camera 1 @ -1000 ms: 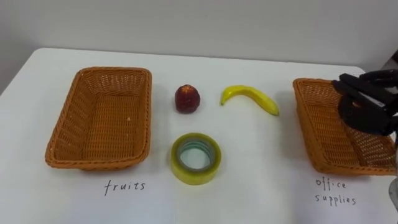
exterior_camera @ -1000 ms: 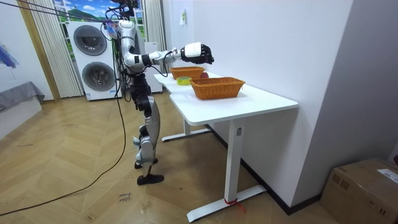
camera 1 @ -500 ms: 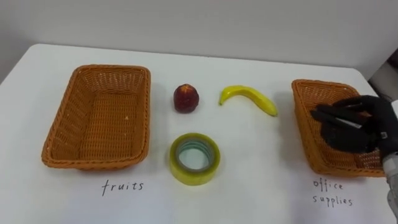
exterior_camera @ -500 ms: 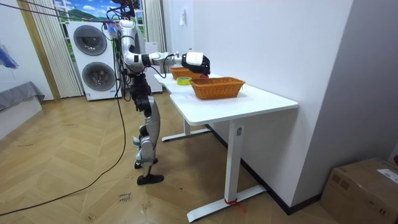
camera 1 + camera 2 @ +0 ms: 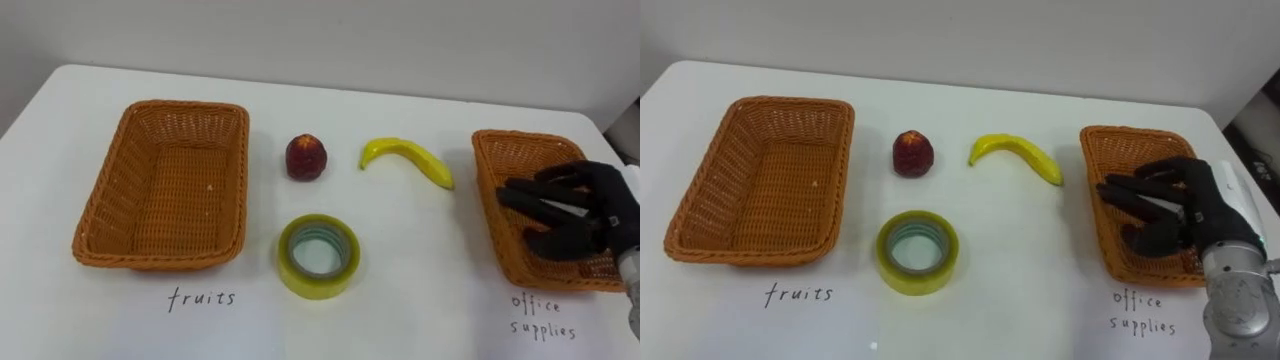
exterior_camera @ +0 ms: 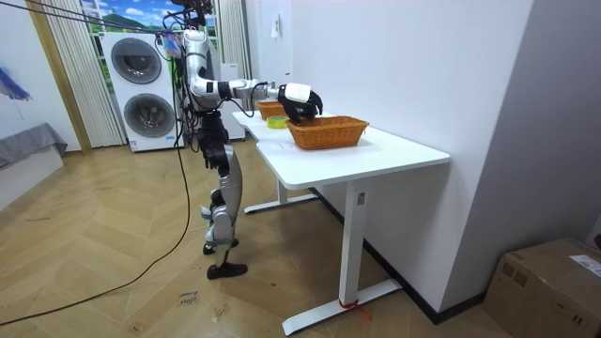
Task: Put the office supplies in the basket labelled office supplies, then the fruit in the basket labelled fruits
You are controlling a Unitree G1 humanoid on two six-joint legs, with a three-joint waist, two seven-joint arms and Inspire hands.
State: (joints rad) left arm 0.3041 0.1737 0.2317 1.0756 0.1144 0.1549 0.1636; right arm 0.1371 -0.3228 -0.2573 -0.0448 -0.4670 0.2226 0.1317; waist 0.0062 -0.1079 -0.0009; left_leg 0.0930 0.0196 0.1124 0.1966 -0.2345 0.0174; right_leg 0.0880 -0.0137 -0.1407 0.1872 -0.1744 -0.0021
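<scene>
On the white table lie a dark red apple (image 5: 306,157), a yellow banana (image 5: 407,158) and a roll of yellow-green tape (image 5: 318,255). The empty wicker basket (image 5: 165,185) marked "fruits" stands at the left. Another wicker basket (image 5: 520,165), marked "office supplies", stands at the right. My right hand (image 5: 577,212), in a black glove, hovers over that right basket with its fingers just starting to open and a dark item still in it. It also shows in the right eye view (image 5: 1173,214) and in the room view (image 6: 299,97).
The table (image 5: 400,300) ends at a pale wall behind. In the room view I stand at the table's long side; washing machines (image 6: 137,84) are behind me and a cardboard box (image 6: 547,286) sits on the floor at the right.
My right hand has come down from the basket's far right corner to low over its middle, and its fingers have just started to open. The fruit and tape have not moved.
</scene>
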